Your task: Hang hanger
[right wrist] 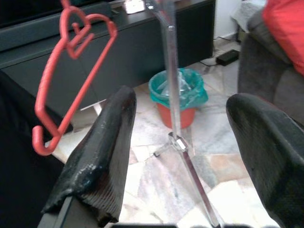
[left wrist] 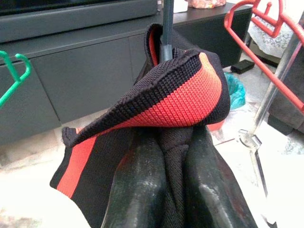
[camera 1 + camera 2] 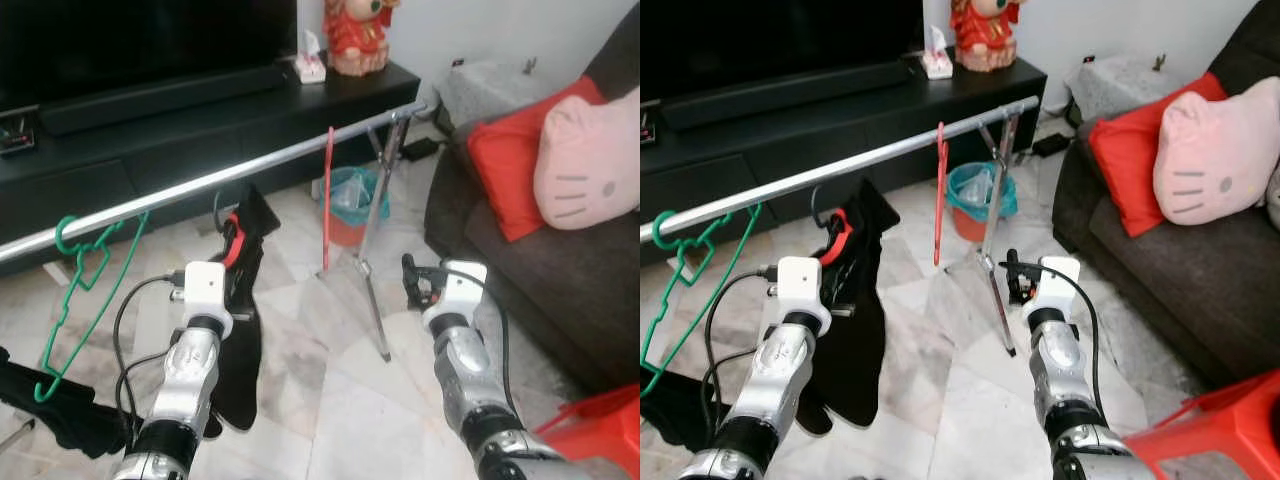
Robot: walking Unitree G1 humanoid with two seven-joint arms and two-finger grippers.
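Left wrist view: left end effector clamped on black-and-red garment.

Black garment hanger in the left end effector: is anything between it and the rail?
Nothing visible blocks it. The left end effector grips the black-and-red garment just under the rail, between the green hanger and red hanger, both set apart from it.

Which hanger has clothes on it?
The dark hanger just below the rail, carrying the black-and-red garment pinched by the left gripper. The green hanger and red hanger hang bare.
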